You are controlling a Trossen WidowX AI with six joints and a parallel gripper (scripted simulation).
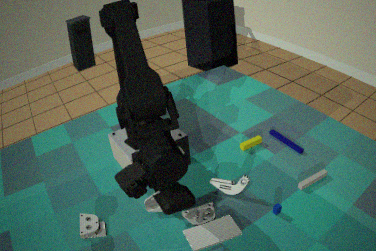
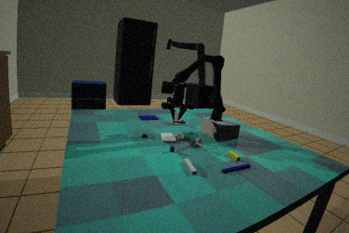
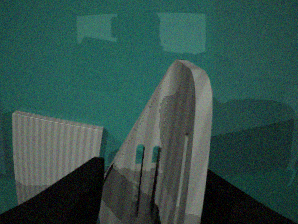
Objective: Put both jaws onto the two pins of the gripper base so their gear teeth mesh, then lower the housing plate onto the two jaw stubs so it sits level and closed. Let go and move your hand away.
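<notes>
My gripper (image 3: 148, 171) (image 2: 176, 118) is shut on a white jaw (image 1: 152, 202) (image 3: 172, 125), whose slotted, tapering body sticks out between the fingers. In the top view the arm hides most of it, including any gear teeth. The other jaw (image 1: 231, 186) (image 2: 197, 142) lies on the table, to the right of the gripper in that view. A small pale part with round features (image 1: 199, 213) (image 2: 180, 136), seemingly the gripper base, lies between them, nearer the front. A white part with two dark round spots (image 1: 90, 223), perhaps the housing plate, lies at the front left.
A flat white ribbed block (image 1: 213, 232) (image 2: 168, 137) (image 3: 57, 155) lies beside the base-like part. A small blue piece (image 1: 277, 209), a pale bar (image 1: 313, 179), a yellow block (image 1: 251, 143) and a dark blue rod (image 1: 286, 141) lie to the right. The arm's pale mount (image 1: 120, 151) stands behind.
</notes>
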